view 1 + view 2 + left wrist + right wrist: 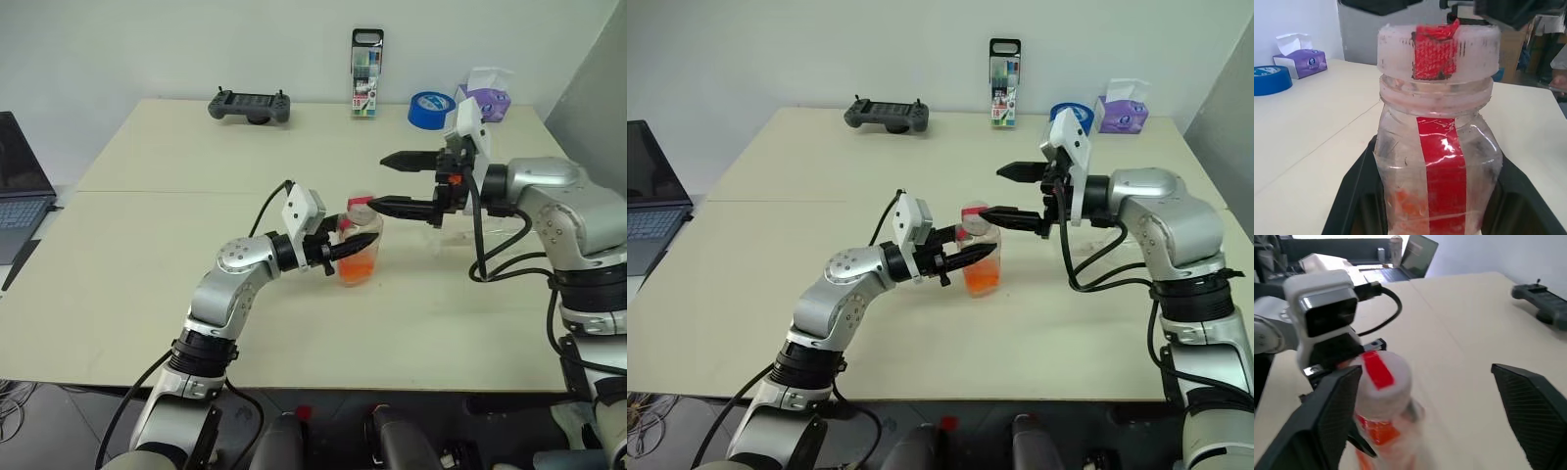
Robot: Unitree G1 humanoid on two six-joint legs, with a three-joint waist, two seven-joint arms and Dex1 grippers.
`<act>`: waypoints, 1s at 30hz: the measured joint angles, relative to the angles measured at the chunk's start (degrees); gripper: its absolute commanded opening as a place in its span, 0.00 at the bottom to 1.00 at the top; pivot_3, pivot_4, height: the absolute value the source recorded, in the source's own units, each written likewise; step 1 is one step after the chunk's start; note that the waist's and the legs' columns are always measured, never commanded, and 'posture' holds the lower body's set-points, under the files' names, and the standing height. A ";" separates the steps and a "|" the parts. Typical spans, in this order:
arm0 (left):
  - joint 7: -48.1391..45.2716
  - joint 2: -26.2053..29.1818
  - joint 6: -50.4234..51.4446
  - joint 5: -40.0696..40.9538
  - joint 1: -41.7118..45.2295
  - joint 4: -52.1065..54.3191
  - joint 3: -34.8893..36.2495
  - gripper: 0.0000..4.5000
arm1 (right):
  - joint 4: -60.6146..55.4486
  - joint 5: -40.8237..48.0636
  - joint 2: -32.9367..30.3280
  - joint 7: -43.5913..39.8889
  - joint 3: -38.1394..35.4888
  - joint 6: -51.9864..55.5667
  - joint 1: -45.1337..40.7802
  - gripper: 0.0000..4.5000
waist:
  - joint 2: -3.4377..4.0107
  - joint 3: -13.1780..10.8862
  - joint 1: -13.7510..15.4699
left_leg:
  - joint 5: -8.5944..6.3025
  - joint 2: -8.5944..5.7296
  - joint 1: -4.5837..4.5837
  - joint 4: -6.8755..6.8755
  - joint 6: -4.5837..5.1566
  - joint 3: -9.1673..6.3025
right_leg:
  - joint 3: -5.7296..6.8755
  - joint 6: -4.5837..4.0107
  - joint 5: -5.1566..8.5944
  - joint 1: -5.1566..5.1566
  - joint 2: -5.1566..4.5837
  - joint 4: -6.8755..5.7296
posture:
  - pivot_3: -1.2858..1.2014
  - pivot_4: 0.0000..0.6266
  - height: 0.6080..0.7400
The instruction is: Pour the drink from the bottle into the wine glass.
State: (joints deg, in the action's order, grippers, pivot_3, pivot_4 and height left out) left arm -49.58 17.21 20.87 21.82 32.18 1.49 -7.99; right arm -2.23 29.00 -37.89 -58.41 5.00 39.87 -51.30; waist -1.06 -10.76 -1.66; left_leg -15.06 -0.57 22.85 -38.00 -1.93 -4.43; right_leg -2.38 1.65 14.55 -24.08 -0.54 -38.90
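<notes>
Your left gripper (345, 251) is clamping the bottle (359, 245) around its body and holding it upright over the middle of the table (147, 245) — the orange-red drink (358, 267) is sitting in the lower part. The red-and-white cap (1439, 48) is sitting on the neck, so nothing can be poured yet. Your right gripper (397, 182) is standing with its jaws spread wide; one finger (404, 207) is lying just beside the cap, the other is hanging well beyond it, towards the back of the table. The wine glass (439, 227) is standing behind your right hand, largely hidden by it, so its exact place cannot be told.

Risks you are facing:
- Closing the right jaws off-centre on the cap is likely to push the bottle sideways in the left grip, or tilt it.
- Twisting the cap while the left jaws are squeezing thin plastic may let the bottle spin, or squirt drink as the cap comes free.
- Swinging your right arm back is likely to knock the glass — it is standing close to that wrist
</notes>
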 measured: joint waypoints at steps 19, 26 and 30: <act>0.06 0.56 -1.36 -0.83 0.11 -2.24 0.22 0.39 | -32.87 3.51 11.72 39.41 -8.82 30.01 5.88 1.00 | 0.00 0.00 -0.03 | 0.01 0.11 0.00 0.04 -0.02 -0.06 | -0.01 -0.01 0.00 -0.06 -0.07 -0.08 | 0.52 0.24 1.00; 0.32 0.28 -2.42 -1.64 0.15 -2.44 0.34 0.39 | -40.57 0.41 23.61 52.83 -7.41 38.87 8.37 1.00 | 0.01 0.00 -0.04 | 0.02 0.08 0.01 0.03 -0.02 -0.04 | 0.00 -0.01 0.00 -0.06 -0.08 -0.07 | 0.52 0.24 1.00; 0.37 -0.36 -2.70 -1.73 0.17 -2.66 0.41 0.39 | -42.12 -1.48 29.02 57.45 -7.41 41.54 7.69 1.00 | 0.02 0.01 -0.08 | 0.02 0.08 0.00 0.04 -0.02 -0.07 | 0.04 0.00 0.00 -0.05 -0.04 -0.07 | 0.52 0.24 1.00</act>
State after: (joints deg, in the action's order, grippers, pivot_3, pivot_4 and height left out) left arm -49.21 16.85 18.17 20.09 32.36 -1.17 -7.58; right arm -44.35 27.52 -8.87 -0.96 -2.41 81.41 -43.61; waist -1.04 -10.75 -1.74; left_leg -15.04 -0.49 22.85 -37.97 -1.95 -4.50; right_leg -2.34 1.65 14.54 -24.14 -0.59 -38.97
